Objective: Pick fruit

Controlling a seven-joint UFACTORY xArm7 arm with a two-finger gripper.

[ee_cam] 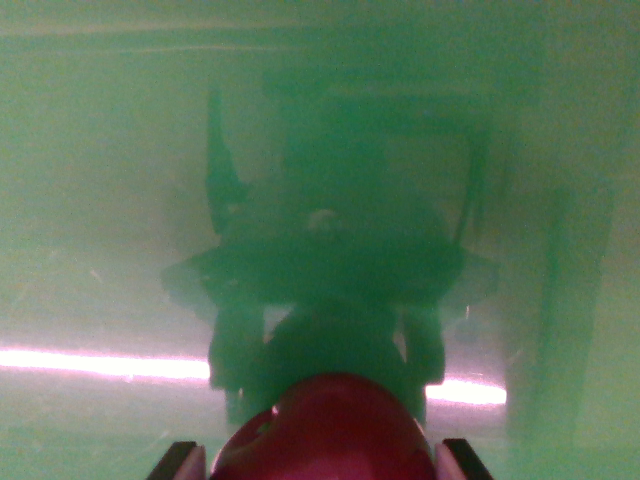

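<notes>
Wrist view: we see a dark red fruit (pixel 325 430) at the bottom centre of the frame, rounded, glossy, probably an apple, with a small dent or stem hollow near its upper left. It sits right between the two fingertips (pixel 178 462) of the end effector (pixel 320 462), whose dark tips with pale inner pads show at the bottom edge on either side of it. The pads look pressed against the fruit's flanks, one at the wrist view's left, one at the wrist view's right, so we read the end effector as closed narrow on the fruit, holding it. Only the upper part of the fruit is in frame; the rest is cut off by the lower edge.

Beyond the fruit we see a shiny green worktop (pixel 90 300) filling the whole picture. It is reflective: a dark, blurred mirror image of the arm and end effector (pixel 330 240) spreads over the centre, just above the fruit. A bright pinkish-white light streak (pixel 100 365) runs across the worktop at the wrist view's left and reappears as a short piece at the right of the fruit. A darker green vertical band (pixel 565 320) stands at the wrist view's right. We can't tell whether the fruit touches the worktop or is lifted off it.
</notes>
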